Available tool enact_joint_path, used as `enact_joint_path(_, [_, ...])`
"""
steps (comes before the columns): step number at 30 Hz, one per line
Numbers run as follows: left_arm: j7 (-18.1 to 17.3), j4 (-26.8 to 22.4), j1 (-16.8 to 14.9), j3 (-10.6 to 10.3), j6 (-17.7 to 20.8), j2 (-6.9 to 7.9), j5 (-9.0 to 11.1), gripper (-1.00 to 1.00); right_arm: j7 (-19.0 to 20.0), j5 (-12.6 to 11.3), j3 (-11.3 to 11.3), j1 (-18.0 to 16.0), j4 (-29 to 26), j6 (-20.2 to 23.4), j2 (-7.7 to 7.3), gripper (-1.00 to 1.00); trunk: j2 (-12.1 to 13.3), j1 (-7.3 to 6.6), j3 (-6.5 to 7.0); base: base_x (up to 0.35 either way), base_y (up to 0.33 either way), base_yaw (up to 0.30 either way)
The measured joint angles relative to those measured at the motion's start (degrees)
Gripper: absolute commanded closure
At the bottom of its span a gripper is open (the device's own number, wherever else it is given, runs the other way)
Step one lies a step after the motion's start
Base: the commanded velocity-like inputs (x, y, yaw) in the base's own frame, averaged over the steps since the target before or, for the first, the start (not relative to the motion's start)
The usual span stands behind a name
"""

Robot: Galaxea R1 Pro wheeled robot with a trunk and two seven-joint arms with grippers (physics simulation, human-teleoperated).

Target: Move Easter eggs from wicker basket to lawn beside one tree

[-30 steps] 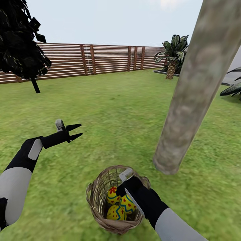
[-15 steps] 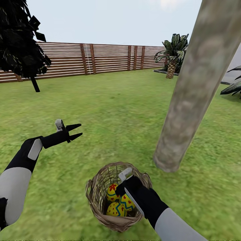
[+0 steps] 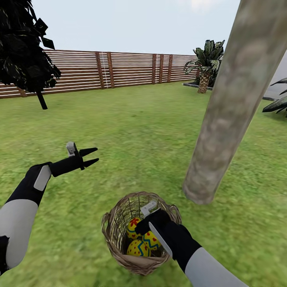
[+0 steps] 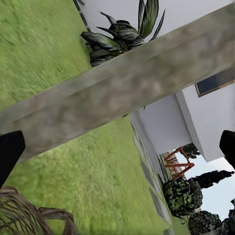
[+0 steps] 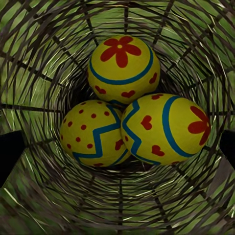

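The three Easter eggs [image 5: 129,105] lie touching one another at the bottom of the wicker basket [image 3: 115,227], which stands on the lawn [image 3: 139,131] near the foot of the tree [image 3: 235,99]. The right hand [image 3: 139,227] hangs inside the basket's mouth, directly above the eggs; in the right wrist view the flower egg [image 5: 122,66], the zigzag egg [image 5: 90,132] and the heart egg [image 5: 164,127] sit centred between two dark fingertips at the frame's sides, so this hand is spread open and grips nothing. The woven wall rings the eggs closely on every side, leaving the open top as the only free way. The left hand [image 3: 91,156] hovers over bare grass well apart from the basket, its two pointed fingers parted and empty. Open grass stretches between basket and trunk and onward to the wooden fence [image 3: 119,71]; a dark narrow tree [image 3: 24,52] and palm-like plants [image 3: 205,63] stand far off.
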Motion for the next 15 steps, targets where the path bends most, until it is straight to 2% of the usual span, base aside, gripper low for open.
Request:
enact_joint_path(6, [0.0, 0.1, 0.1, 0.0, -0.1, 0.01, 0.1, -1.0, 0.0, -0.5, 0.0, 0.0, 0.0, 0.0, -0.03, -1.0, 0.0, 0.0, 0.0, 0.0, 0.0, 0.0])
enact_joint_path(8, [0.1, -0.3, 0.7, 0.0, -0.6, 0.25, -0.1, -1.0, 0.0, 0.1, 0.6, -0.7, 0.0, 0.5, -0.02, -1.0, 0.0, 0.0, 0.0, 0.0, 0.0, 0.0])
enact_joint_path(15, [0.1, -0.4, 2.5, 0.1, -0.9, 0.43, 0.0, -1.0, -0.1, 0.1, 1.1, -1.6, -0.2, 1.4, 0.05, -1.0, 0.0, 0.0, 0.0, 0.0, 0.0, 0.0])
